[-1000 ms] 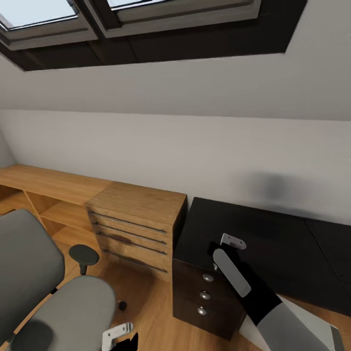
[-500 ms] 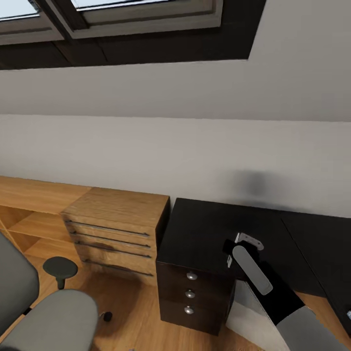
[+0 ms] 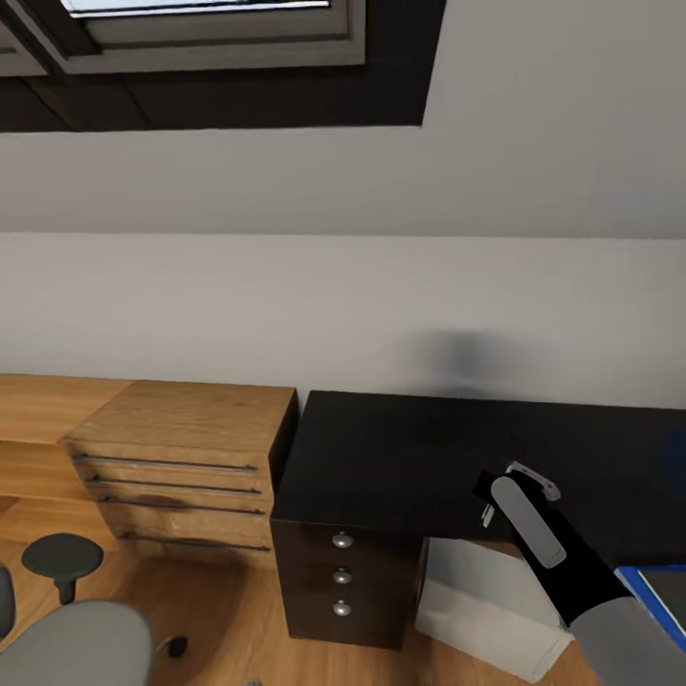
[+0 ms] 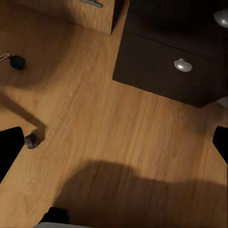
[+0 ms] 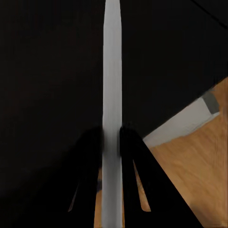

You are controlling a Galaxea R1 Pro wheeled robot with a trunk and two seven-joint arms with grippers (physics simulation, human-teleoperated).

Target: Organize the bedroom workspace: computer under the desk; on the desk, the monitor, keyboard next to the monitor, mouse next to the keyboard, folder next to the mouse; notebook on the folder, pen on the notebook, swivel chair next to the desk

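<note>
Your right gripper [image 5: 111, 137] pinches a thin pale strip [image 5: 112, 71] above the desk [image 3: 400, 448]; I cannot tell what it is. The left gripper is open and empty. The desk's drawers [image 3: 341, 574] are closed. The computer [image 3: 486, 600] sits beneath; the folder [image 3: 657, 595] lies on top.

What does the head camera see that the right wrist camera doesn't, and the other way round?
Head view: the wooden dresser, the drawers with silver knobs, the swivel chair, a window and a bit of the blue folder. Right wrist view: a close look at a thin pale strip pinched in the right gripper; I cannot tell what it is. Both: the black desk, the wooden floor and the light grey computer under the desk.
</note>
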